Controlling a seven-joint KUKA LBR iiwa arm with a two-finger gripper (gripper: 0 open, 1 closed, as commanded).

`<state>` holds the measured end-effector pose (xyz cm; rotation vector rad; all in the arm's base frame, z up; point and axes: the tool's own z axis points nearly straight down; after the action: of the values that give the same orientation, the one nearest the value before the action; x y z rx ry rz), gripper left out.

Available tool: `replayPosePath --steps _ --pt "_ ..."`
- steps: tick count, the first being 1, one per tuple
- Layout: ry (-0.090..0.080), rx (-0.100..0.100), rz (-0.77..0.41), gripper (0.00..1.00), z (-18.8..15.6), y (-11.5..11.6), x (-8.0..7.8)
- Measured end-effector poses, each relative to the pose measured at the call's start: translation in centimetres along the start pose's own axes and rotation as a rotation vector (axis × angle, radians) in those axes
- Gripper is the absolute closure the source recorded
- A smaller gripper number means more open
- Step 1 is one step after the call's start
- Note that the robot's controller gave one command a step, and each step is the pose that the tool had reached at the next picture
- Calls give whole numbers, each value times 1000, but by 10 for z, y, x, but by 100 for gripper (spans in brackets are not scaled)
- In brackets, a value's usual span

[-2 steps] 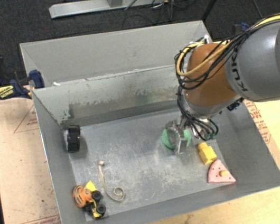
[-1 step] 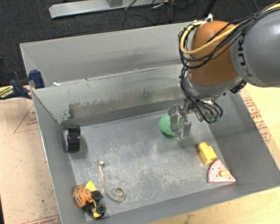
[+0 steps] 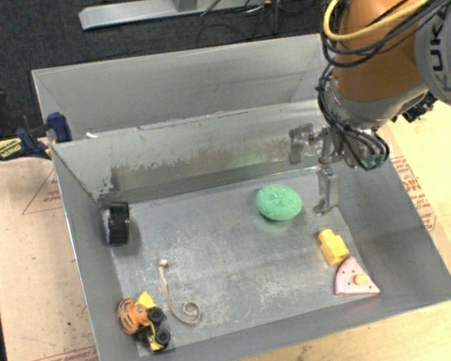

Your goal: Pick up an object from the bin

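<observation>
Hanging above the right part of the bin (image 3: 203,149), the pincer (image 3: 314,170) stands with its prongs apart and nothing between them; a green round lump (image 3: 279,202) lies just to its left in the view, on the floor, not touching it; a yellow block (image 3: 333,245) lies near, in front of it. The lump looks the likeliest pick; the pincer should shift left until the lump sits centred under it, stay wide, go straight down to the floor, then close across the lump's middle; it looks soft, so a firm squeeze seems safe.
</observation>
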<state>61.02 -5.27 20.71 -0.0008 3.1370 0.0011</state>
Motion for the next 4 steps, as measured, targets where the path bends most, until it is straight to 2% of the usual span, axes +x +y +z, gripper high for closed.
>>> replayPosePath --steps 1,2,3,4 --pt "1 0 0 0 0 0 0" --pt "-4 0 55 0 56 13 5" --pt "5 -1 69 0 86 -4 -30" --pt "-1 0 165 100 134 5 15"
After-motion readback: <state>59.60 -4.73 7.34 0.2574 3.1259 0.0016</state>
